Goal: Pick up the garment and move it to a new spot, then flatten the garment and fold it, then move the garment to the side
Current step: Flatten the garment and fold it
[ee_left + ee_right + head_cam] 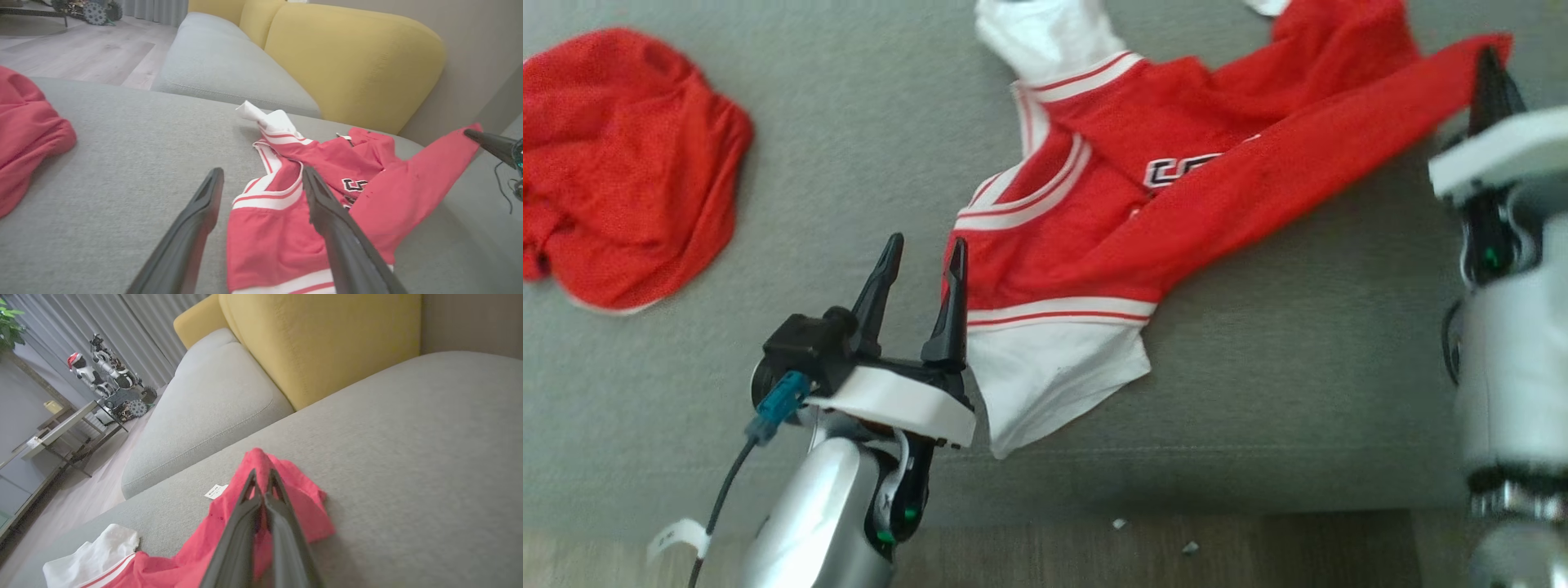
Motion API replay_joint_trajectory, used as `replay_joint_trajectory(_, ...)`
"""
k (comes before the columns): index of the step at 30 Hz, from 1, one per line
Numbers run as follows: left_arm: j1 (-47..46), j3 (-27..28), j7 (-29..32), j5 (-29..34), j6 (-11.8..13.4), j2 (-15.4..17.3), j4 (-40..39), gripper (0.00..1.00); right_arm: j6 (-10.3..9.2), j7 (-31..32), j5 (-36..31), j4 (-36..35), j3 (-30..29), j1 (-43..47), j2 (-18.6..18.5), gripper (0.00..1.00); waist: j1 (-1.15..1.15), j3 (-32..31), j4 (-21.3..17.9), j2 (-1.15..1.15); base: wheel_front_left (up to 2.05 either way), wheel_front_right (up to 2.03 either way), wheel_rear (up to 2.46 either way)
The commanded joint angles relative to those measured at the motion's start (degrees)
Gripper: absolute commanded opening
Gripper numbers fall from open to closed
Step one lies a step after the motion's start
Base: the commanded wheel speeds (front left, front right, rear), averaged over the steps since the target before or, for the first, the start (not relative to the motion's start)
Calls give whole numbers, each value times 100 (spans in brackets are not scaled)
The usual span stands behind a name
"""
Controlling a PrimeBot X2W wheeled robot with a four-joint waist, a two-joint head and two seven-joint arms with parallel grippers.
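Observation:
The garment (1094, 245) is a red jersey with white striped trim and white panels, lying crumpled on the grey sofa seat (866, 122). My right gripper (1491, 61) is shut on a red corner of it at the far right and holds that corner stretched out; the right wrist view shows the fingers (245, 522) pinching the red cloth (302, 498). My left gripper (926, 242) stands open at the garment's near-left edge. In the left wrist view that edge (265, 241) lies between the open fingers (192, 228), and the right gripper (470, 132) shows at the far right.
Another red garment (621, 163) lies bunched at the seat's left. Yellow back cushions (351, 61) rise behind the seat, beside a second grey cushion (212, 400). The seat's front edge (1176, 498) meets wooden floor. A table with toy figures (110, 388) stands far off.

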Motion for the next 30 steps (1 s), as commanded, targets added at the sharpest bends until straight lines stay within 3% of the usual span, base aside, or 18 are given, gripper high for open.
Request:
replay_joint_trajectory(1, -45, 229, -29, 57, -28, 41, -150, 100, 36, 67, 162, -465, 175, 164, 94, 0, 0, -189, -223, 0, 0, 0, 0)
replay_joint_trajectory(9, 119, 275, -29, 21, -61, 41, -96, 100, 36, 718, 479, -2447, 189, 2018, 240, 0, 0, -424, -466, 0, 0, 0, 0)
replay_joint_trajectory(15, 218, 287, -29, 5, -130, 41, -24, 100, 36, 962, 506, -3402, 51, 3024, 399, 0, 0, -534, -478, 0, 0, 0, 0)
replay_joint_trajectory(20, 315, 312, -29, 11, -189, 41, 16, 100, 36, 962, 696, -3713, 10, 3588, 437, 0, 0, -593, -438, 0, 0, 0, 0)
replay_joint_trajectory(30, 699, 289, -29, -21, -409, 41, 245, 100, 36, 600, 838, -3440, 339, 4021, 440, 0, 0, -847, -396, 0, 0, 0, 0)
